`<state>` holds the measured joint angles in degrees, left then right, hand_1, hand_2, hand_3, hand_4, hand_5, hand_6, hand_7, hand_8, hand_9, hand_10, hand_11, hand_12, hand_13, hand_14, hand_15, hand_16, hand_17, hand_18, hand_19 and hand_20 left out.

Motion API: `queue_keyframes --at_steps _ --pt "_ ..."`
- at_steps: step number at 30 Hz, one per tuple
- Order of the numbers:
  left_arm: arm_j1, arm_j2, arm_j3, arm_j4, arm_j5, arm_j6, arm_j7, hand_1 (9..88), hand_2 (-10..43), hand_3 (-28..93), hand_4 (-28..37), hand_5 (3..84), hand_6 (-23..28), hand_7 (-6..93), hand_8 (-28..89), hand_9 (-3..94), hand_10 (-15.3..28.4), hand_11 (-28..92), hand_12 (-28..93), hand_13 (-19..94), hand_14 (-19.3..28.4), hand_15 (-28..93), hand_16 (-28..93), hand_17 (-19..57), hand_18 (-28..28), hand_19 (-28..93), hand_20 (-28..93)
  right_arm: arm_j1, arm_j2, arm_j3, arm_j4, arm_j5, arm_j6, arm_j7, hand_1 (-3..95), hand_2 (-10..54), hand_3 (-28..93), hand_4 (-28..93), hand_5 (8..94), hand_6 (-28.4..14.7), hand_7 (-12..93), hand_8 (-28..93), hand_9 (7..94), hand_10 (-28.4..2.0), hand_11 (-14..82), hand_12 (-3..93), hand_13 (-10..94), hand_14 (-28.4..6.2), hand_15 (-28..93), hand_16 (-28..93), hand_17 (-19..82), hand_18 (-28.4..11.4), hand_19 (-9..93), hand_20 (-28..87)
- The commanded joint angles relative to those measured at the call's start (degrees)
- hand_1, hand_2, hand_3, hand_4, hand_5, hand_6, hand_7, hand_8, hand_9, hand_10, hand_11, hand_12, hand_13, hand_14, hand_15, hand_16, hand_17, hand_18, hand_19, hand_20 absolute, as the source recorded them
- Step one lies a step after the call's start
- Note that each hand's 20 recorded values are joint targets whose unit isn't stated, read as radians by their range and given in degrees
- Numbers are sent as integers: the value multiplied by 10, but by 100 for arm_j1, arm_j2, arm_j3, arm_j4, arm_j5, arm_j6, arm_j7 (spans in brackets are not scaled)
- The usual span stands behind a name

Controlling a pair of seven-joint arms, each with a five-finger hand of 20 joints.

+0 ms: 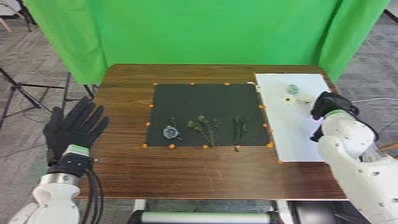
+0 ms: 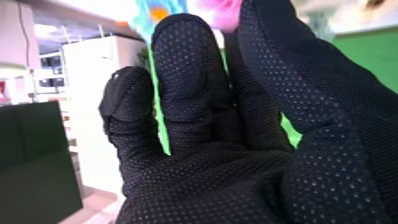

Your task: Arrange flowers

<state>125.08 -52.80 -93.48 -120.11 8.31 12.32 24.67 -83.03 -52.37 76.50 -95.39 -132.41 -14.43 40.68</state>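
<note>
- Head view: we're seeing a blue-grey flower (image 1: 171, 132) and green stems (image 1: 211, 131) lying on the mat (image 1: 209, 97), pale flowers (image 1: 292, 89) near the right hand (image 1: 331, 104); the left hand (image 1: 73, 131) is spreading open, left.
- Right wrist view: pink (image 2: 222, 12) and light-blue blooms (image 2: 144, 20) are showing, cut off, beyond relaxed fingers; contact is staying unclear.

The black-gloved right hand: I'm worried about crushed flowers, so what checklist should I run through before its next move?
Right hand at the white rectangular sheet: ok.
Its fingers partly curled: ok.
Clear of the pale flower nearest it: cannot tell.
Blue-grey flower on the black rectangular mat: ok.
Green leafy sprigs on that mat: ok.
Black-gloved left hand away from the flowers: ok.
</note>
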Motion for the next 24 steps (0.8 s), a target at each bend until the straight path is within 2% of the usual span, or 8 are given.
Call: queue_keyframes --at_steps 1,3,5,9,10,18,22,24 --pt "244 -31 -13 -119 -66 138 8 249 149 691 -283 393 65 170 -109 332 121 200 91 233 128 357 -91 -54 142 362 89 -142 -97 -113 63 33 -62 -36 558 -82 751 -283 620 -5 187 -79 645 -102 126 141 704 -64 566 374 398 -210 905 361" --pt "111 -22 74 -65 -69 67 14 249 149 690 -283 392 65 170 -109 332 121 200 91 233 129 358 -92 -54 142 363 89 -184 -80 -61 66 27 -89 76 563 -78 743 -283 644 -3 200 -29 687 -98 120 174 713 -65 563 376 404 -210 907 369" --pt "364 -40 -3 -175 -118 157 71 249 149 691 -283 392 65 171 -109 331 121 201 92 232 130 360 -91 -55 142 363 89 -169 -152 -81 141 67 -243 76 571 -72 743 -282 652 -4 204 -17 708 -99 108 217 718 -59 563 383 406 -208 910 371" --pt "177 2 75 -61 -88 85 78 249 149 691 -283 392 66 171 -109 331 120 202 92 231 131 362 -91 -54 142 363 88 -431 -40 49 -20 12 72 167 601 -75 716 -283 686 -10 257 22 802 -89 101 376 719 -59 575 401 414 -203 917 375" --pt "366 -39 6 -147 -96 142 114 250 149 690 -283 392 65 171 -109 331 120 202 91 231 132 363 -91 -54 142 362 88 -430 -64 16 -5 -2 98 99 603 -75 715 -283 697 -10 282 32 814 -87 120 401 721 -58 577 401 415 -202 918 375" --pt "276 -39 -124 -70 8 -38 21 248 148 690 -283 389 65 170 -109 330 120 202 92 230 133 362 -92 -53 142 361 87 -737 7 75 -498 -363 787 33 605 -75 710 -283 711 -12 340 98 833 -81 133 440 732 -57 577 400 423 -202 926 380" --pt "165 -180 -157 24 83 -276 -347 262 154 724 -282 388 62 169 -110 330 119 198 90 230 133 358 -92 -54 143 356 84 -649 42 -116 -483 -452 1177 167 595 -72 730 -283 708 -8 354 135 840 -85 150 447 744 -59 590 397 439 -203 930 396" --pt "-24 -70 -125 118 206 -354 -509 267 155 728 -282 387 61 168 -110 330 119 196 90 231 132 355 -91 -53 143 354 84 -597 67 -167 -517 -511 1467 211 585 -66 747 -283 706 -5 358 150 843 -89 164 451 758 -63 612 380 449 -203 932 410"
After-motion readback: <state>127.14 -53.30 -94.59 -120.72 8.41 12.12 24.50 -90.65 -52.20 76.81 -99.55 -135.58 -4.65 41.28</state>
